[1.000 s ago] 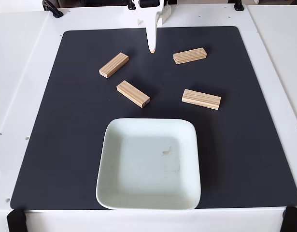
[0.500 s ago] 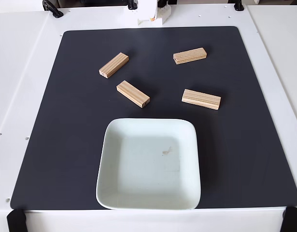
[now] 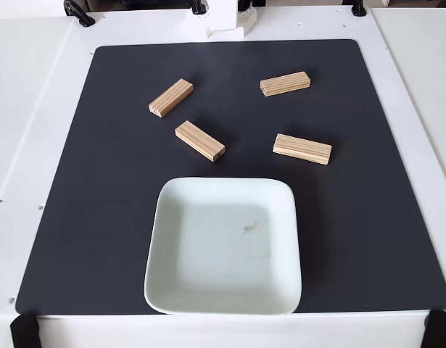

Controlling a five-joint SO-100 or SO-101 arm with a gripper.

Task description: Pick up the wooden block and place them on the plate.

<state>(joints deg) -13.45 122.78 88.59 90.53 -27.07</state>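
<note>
While four small flat light-tan wooden blocks (image 3: 199, 141) lie apart on the black mat (image 3: 77, 188) beyond the empty pale square plate (image 3: 224, 304), gripper state can't be told. Blocks prob. light, stiff; grip across narrow width, mid-length.

- The robot arm (image 3: 226, 18) is cut off by the fixed view's top edge; just its white base part shows, jaws unseen.
- Black clamps (image 3: 21, 330) at the bottom corners are cropped.
</note>
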